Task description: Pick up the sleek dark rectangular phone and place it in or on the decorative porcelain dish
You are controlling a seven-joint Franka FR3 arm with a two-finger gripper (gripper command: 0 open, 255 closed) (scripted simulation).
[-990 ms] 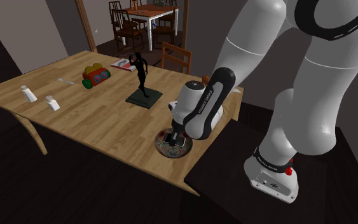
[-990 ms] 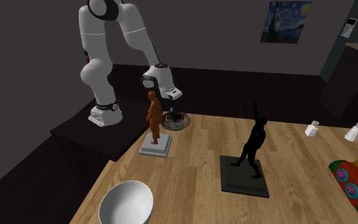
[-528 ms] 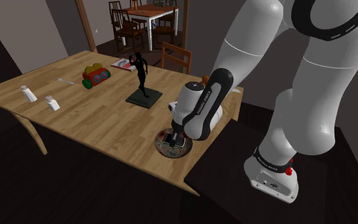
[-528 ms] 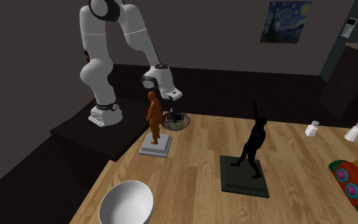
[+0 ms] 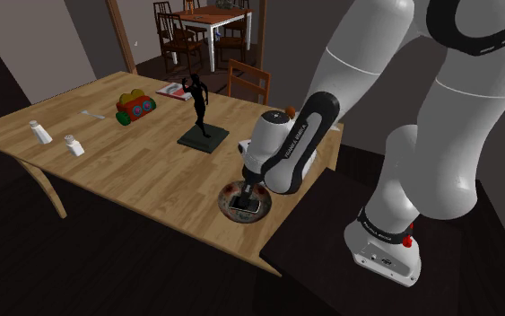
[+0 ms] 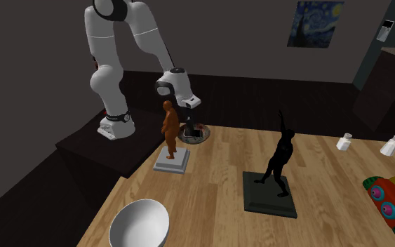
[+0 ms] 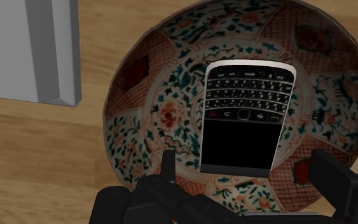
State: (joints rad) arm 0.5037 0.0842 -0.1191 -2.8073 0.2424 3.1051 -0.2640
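1. The gripper (image 7: 247, 164) hangs above the patterned dish (image 7: 158, 114), fingers spread wide and grasping nothing.
2. The black keypad phone (image 7: 244, 114) lies flat inside the dish, between the fingers yet clear of both.
3. In the shoulder view the dish (image 5: 229, 199) sits at five o'clock of the black figurine (image 5: 198, 106), its rim partly hidden by the hand.
4. A grey slab (image 7: 31, 51) beside the dish is cut off at the frame edge.

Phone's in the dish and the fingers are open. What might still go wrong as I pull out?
1. The phone lies just below the open gripper, between its fingers; a slanted lift might clip it.
2. The orange figurine stands close beside the patterned dish; a sideways swing might topple it.
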